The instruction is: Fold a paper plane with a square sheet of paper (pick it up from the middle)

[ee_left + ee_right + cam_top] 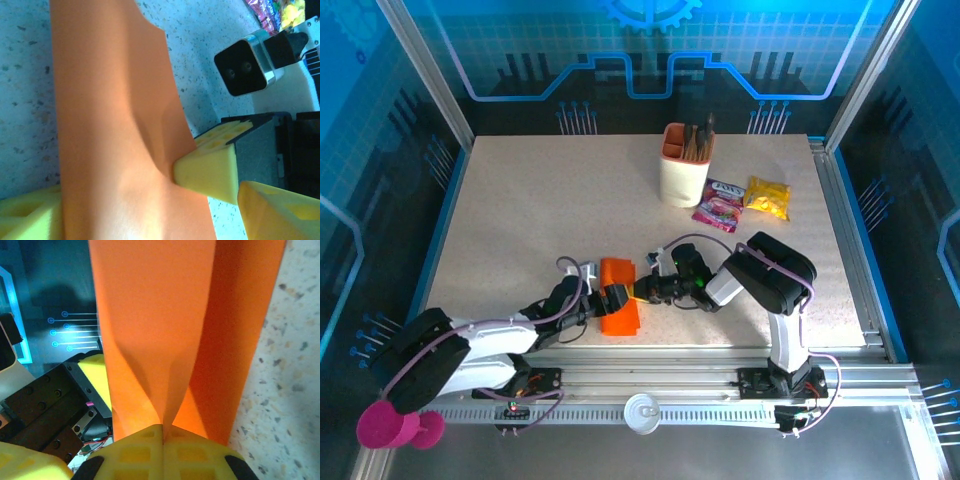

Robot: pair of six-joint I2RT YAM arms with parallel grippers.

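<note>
Status: right claw (163,435) is pressed together, its yellow foam pads pinching one edge of the thin bright orange sheet of paper (620,300). Two layers leave the pinch in a shallow V. I read that as a lengthwise fold started but not flattened.

Left claw (155,214) is spread wide, one yellow pad on either side of the sheet, gripping nothing. The sheet runs between the pads. The right claw's tip touches the sheet's long edge just beside one left pad.

Location: the sheet rests on the speckled beige table (540,220), well to the near side of the beige-and-orange pen cup (683,165) and slightly left of it, with a claw at each side. Pink and yellow foil snack packets (745,200) sit just right of the cup, not involved.

Progress, my estimate:
- Done: sheet grabbed. From above it looks like a narrow strip rather than a square, so about one fold in.
- Left: press that crease flat, fold the nose corners to a point, fold the wings.
- No pointed dart shape visible, so no paper plane yet.
- Two layers show in the strip at the pinch, though the claws cover the middle from above.
</note>
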